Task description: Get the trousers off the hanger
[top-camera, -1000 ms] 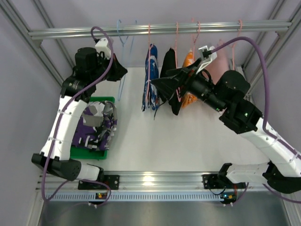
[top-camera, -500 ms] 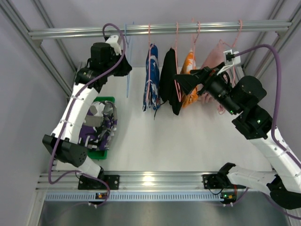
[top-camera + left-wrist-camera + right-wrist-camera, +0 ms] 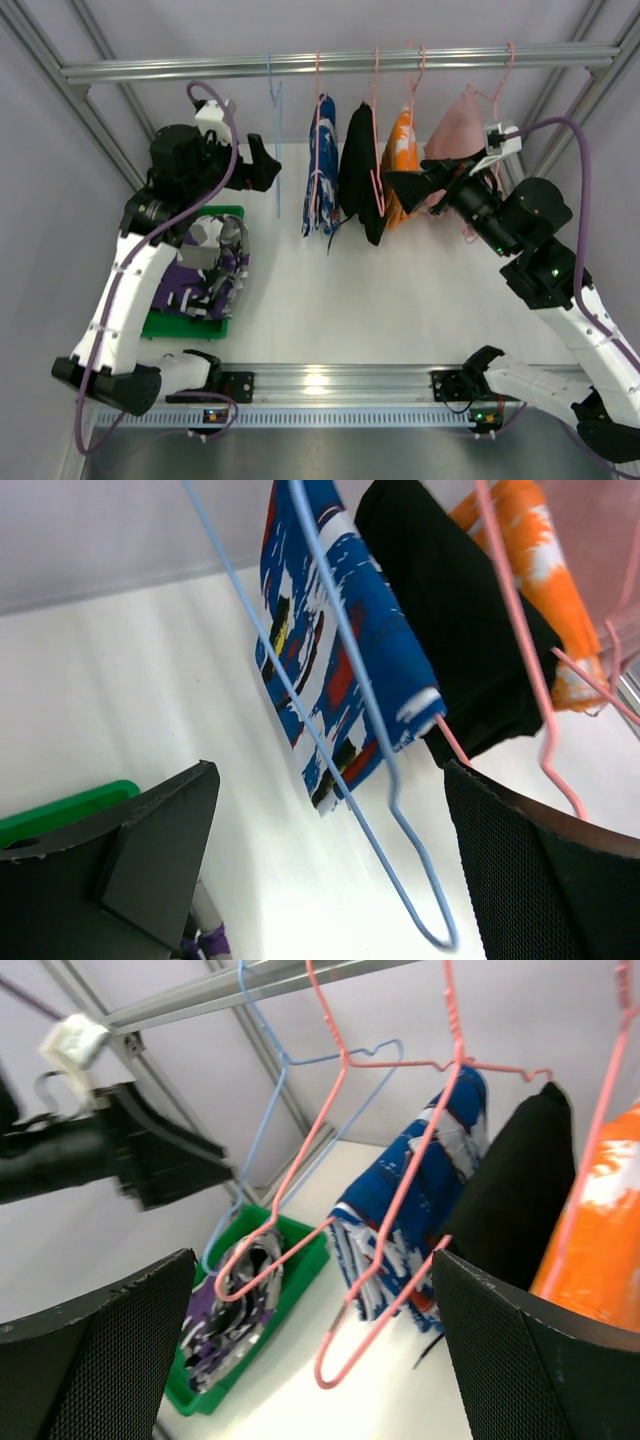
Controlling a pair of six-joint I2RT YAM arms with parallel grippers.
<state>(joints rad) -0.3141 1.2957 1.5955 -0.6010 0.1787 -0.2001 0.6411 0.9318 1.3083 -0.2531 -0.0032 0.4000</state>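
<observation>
The left claw point(image 3: 330, 810) stands wide open and holds nothing. The bare light-blue hanger point(image 3: 277, 190) hangs between its fingers, possibly brushing one. The trousers point(image 3: 205, 265) lie below and behind it in the green bin point(image 3: 190, 326). The right claw point(image 3: 405, 185) gapes empty too. A crooked pull-away could hook the wire off the rail point(image 3: 340, 66).

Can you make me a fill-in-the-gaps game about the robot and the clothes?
1. The trousers lie in the ____ bin.
2. The light-blue hanger hangs on the rail with ____ on it.
3. The left gripper, close to that hanger, has its jaws ____.
4. The blue-and-white garment hangs from a ____ hanger.

Missing words: green, nothing, open, pink.
</observation>
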